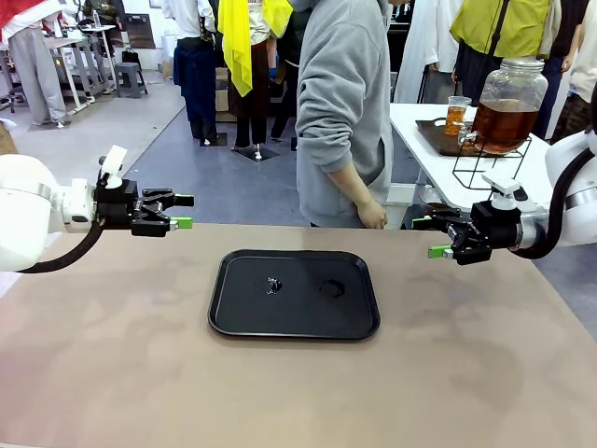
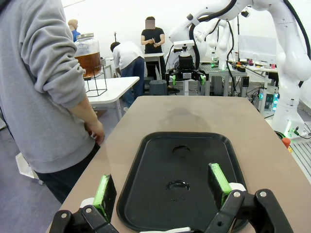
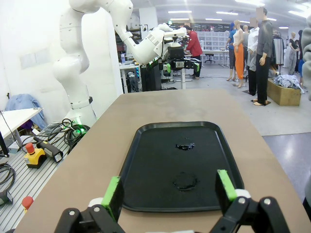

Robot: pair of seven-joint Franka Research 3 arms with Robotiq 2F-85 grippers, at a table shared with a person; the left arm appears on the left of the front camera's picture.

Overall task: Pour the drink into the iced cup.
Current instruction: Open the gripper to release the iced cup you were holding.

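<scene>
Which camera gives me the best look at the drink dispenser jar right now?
Front view: the dispenser jar stands near and unobstructed on its wire stand. The left wrist view shows it smaller, partly behind the person's sleeve.

I see even, bright light from ceiling strips, throwing soft shadows beside the tray [image 1: 294,294]. Its black surface shows glare around what may be wet patches. Both wrist views bend at the edges; backgrounds beyond the tray look slightly soft.

A robotics lab: robot arms [image 3: 82,53] at tables [image 2: 228,68], cables [image 3: 73,131] on the floor.
</scene>
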